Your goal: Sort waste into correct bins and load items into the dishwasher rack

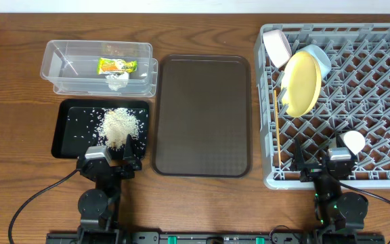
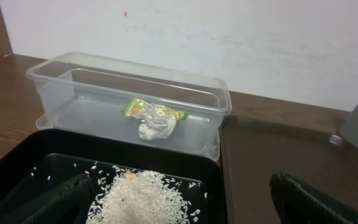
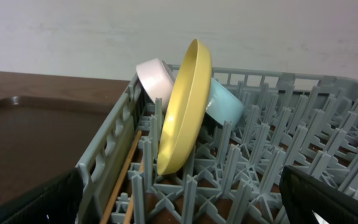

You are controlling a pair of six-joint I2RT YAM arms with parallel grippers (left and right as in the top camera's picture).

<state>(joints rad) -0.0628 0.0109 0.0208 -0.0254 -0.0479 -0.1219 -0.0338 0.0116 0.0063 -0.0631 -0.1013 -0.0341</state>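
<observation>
The clear tub (image 1: 66, 64) (image 2: 86, 93) holds the snack wrapper (image 1: 117, 66) (image 2: 157, 111) and the crumpled tissue (image 1: 118, 82) (image 2: 154, 129). Rice (image 1: 120, 125) (image 2: 142, 199) lies heaped in the black tray (image 1: 70, 135) (image 2: 17, 162). My left gripper (image 1: 112, 160) (image 2: 185, 205) is open at that tray's near edge, empty. In the grey rack (image 1: 371, 88) (image 3: 260, 155) stand the yellow plate (image 1: 300, 83) (image 3: 182, 112), a white bowl (image 1: 276, 47) (image 3: 156, 79) and the light-blue bowl (image 1: 319, 61) (image 3: 225, 102). Chopsticks (image 1: 277, 129) (image 3: 123, 180) lie along its left side, a white cup (image 1: 353, 141) near the front. My right gripper (image 1: 330, 166) (image 3: 185, 205) is open and empty over the rack's front edge.
A dark-brown serving tray (image 1: 203, 115) lies between the black tray and the rack, with nothing on it. Wooden tabletop (image 1: 12, 102) shows to the left of the tub. Both arm bases sit at the table's near edge.
</observation>
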